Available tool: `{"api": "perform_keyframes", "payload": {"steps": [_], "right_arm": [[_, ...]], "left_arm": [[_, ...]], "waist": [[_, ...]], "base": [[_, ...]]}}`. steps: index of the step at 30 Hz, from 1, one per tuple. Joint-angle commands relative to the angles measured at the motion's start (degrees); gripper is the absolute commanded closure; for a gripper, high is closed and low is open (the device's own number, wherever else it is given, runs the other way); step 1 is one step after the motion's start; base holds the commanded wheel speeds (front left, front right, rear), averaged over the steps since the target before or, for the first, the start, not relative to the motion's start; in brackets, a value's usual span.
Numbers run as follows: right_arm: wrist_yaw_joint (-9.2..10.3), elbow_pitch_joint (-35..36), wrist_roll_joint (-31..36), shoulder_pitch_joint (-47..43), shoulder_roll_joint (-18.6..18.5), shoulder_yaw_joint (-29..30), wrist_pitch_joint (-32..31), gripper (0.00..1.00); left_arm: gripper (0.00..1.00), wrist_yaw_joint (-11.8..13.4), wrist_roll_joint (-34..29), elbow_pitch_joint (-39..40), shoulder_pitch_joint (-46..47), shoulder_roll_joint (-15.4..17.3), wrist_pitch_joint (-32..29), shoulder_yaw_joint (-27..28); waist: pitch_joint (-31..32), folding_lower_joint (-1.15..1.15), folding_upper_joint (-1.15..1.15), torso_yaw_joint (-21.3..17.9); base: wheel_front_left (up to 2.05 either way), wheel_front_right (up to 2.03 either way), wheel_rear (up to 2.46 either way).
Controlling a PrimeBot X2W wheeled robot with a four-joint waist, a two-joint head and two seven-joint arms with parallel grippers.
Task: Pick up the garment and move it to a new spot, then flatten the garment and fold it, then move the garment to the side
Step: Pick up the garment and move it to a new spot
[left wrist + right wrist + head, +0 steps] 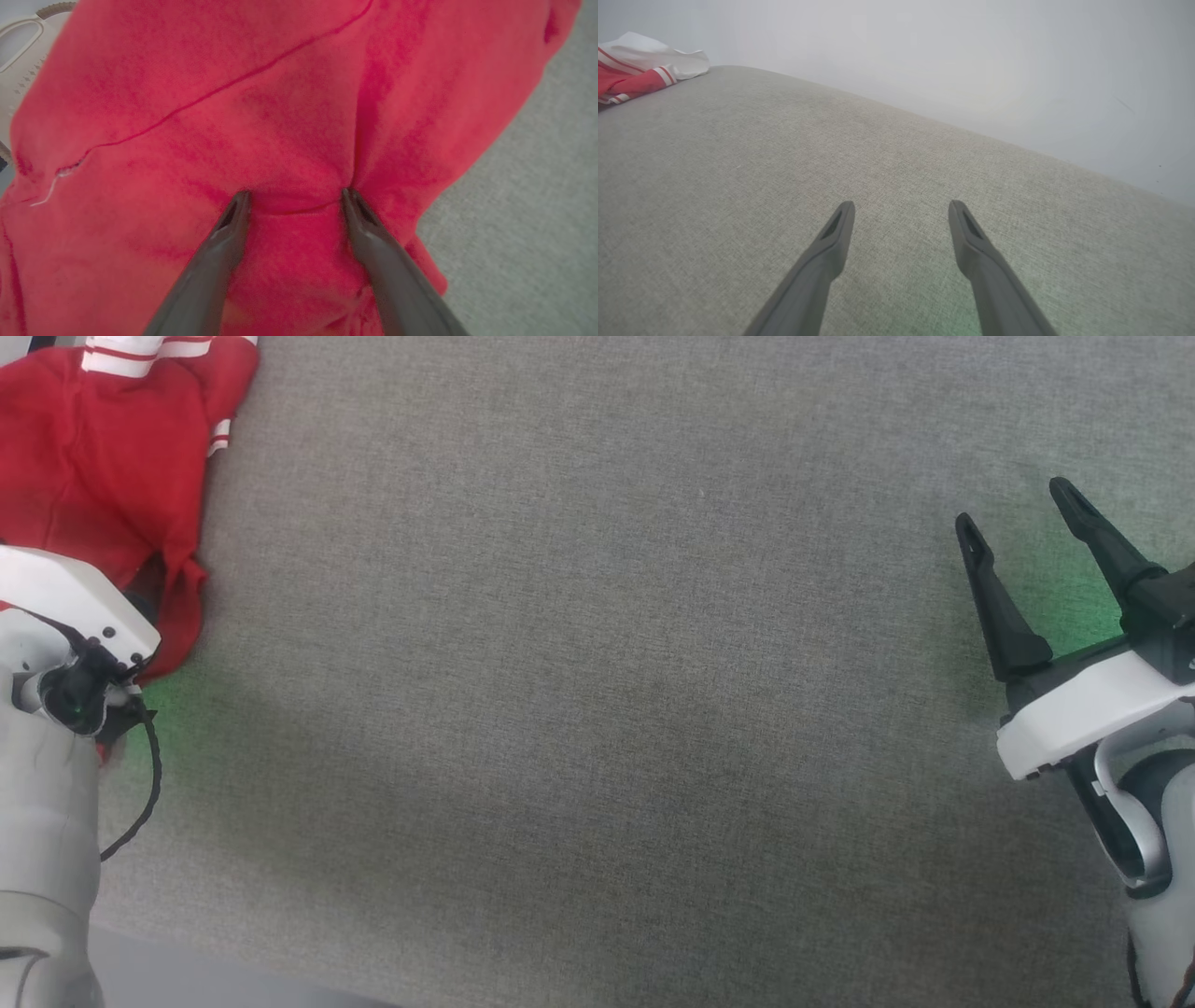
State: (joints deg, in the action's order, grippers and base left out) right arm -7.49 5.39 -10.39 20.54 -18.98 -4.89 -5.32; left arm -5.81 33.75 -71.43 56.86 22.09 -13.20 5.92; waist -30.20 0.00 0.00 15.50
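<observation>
The garment, bright red with white striped trim, lies bunched at the far left of the grey table. My left wrist housing sits over its near edge and hides the fingers there. In the left wrist view the left gripper stands open, both tips pressed into the red cloth with a small fold between them. My right gripper hovers open over bare table at the far right, nothing between its fingers. In the right wrist view the garment shows far off at the upper left.
The grey woven surface spans the whole middle between the arms. Its front edge runs along the lower left. A pale wall rises behind the far edge. A pale plastic object shows beyond the garment.
</observation>
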Motion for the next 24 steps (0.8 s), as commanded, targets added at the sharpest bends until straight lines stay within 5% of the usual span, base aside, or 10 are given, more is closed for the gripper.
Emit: {"api": "perform_keyframes", "payload": {"steps": [1,3,12,24], "right_arm": [[0.0,0.6,0.6,0.1,-0.1,0.2,-0.3,0.0],[0.0,0.7,0.6,0.1,0.0,0.1,-0.4,0.0],[0.0,-2.0,-0.4,-1.5,0.9,0.0,1.7,0.0],[0.0,-8.4,-2.6,-3.4,3.5,-1.2,6.3,0.0]], "left_arm": [[0.0,0.2,-0.1,-1.3,-0.7,-1.2,-0.8,-0.4],[1.0,0.6,0.4,-1.5,-0.6,-1.2,0.5,0.0],[1.0,-1.0,-1.2,-0.4,1.7,2.1,8.3,-1.8],[1.0,-1.7,-4.8,9.5,5.0,6.1,13.0,-11.6]], "waist": [[0.0,0.0,0.0,0.0],[0.1,0.0,0.0,0.0],[5.9,0.0,0.0,0.5],[17.9,0.0,0.0,1.8]], "base": [[0.0,0.0,0.0],[0.0,0.0,0.0],[0.0,0.0,0.0],[0.0,0.0,0.0]]}}
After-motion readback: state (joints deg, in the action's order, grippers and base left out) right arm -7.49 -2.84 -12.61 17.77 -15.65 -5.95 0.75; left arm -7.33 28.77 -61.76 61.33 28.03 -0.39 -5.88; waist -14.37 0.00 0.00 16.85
